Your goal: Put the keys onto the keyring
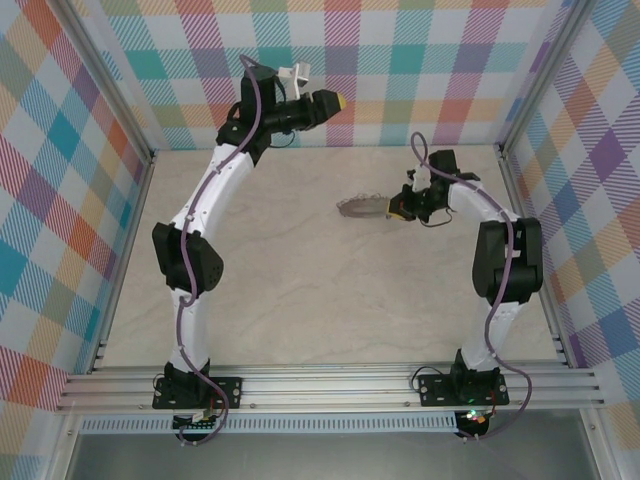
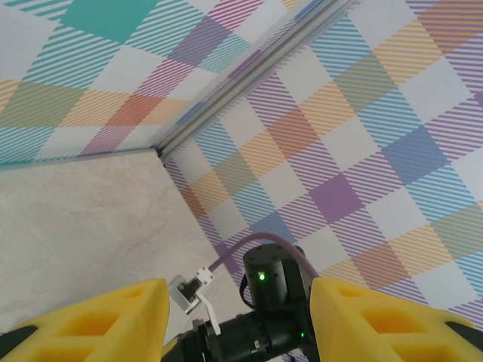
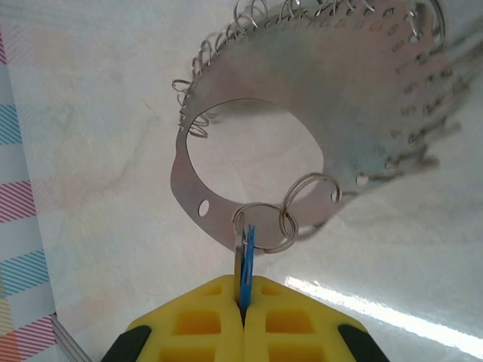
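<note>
Key (image 3: 247,250), blue head, pinched edge-on between the closed fingers of the right gripper (image 3: 243,305). Just past the fingertips, two linked split rings (image 3: 285,219) sit at the near rim of the flat grey keyring (image 3: 302,105). Far off, the left gripper (image 2: 238,324) is raised, fingers apart, empty.

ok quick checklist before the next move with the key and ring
1. Right gripper shut on the key: ok.
2. Key held at the keyring's outer edge: ok.
3. Key threaded onto a small split ring: cannot tell.
4. Left gripper open, nothing in it: ok.
5. Left gripper steadying the keyring: not ok, it is raised and well away from it.
</note>
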`<act>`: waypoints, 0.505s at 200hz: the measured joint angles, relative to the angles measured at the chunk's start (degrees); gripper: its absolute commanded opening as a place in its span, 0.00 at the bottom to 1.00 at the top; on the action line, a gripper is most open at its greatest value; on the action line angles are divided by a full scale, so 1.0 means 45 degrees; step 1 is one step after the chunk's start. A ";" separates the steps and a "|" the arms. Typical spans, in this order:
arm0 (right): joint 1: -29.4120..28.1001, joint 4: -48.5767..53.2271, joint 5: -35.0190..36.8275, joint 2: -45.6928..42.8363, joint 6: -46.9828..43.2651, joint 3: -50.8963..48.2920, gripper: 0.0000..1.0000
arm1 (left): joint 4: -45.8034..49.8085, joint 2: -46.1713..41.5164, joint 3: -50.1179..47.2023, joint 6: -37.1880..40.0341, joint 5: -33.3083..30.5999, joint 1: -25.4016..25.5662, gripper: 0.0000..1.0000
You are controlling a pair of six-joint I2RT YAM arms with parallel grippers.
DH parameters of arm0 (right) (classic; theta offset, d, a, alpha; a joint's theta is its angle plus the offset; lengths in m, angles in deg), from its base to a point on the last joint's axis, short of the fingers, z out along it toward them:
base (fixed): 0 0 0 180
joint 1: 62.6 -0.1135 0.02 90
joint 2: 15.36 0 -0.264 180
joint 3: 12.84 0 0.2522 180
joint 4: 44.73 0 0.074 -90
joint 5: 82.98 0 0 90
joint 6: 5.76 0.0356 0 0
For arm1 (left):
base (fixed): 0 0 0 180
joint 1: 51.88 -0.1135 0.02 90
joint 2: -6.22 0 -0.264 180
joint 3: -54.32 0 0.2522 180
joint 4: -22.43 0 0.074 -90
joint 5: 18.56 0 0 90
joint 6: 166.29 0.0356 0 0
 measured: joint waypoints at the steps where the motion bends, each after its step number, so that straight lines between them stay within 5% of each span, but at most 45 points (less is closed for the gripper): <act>1: -0.0010 -0.0049 0.0010 -0.0029 0.0005 -0.0073 0.00 | -0.0005 -0.0005 -0.0024 -0.0005 0.0010 0.0000 0.52; 55: -0.0962 -0.1209 0.0126 -0.0296 0.0418 -0.2501 0.00 | -0.0933 -0.0709 -0.1676 -0.0262 0.0301 0.0000 0.53; 101: -0.1763 -0.1685 0.0126 -0.1239 0.0636 -0.4653 0.57 | -0.1583 -0.1064 -0.2429 -0.0287 0.0301 0.0000 0.57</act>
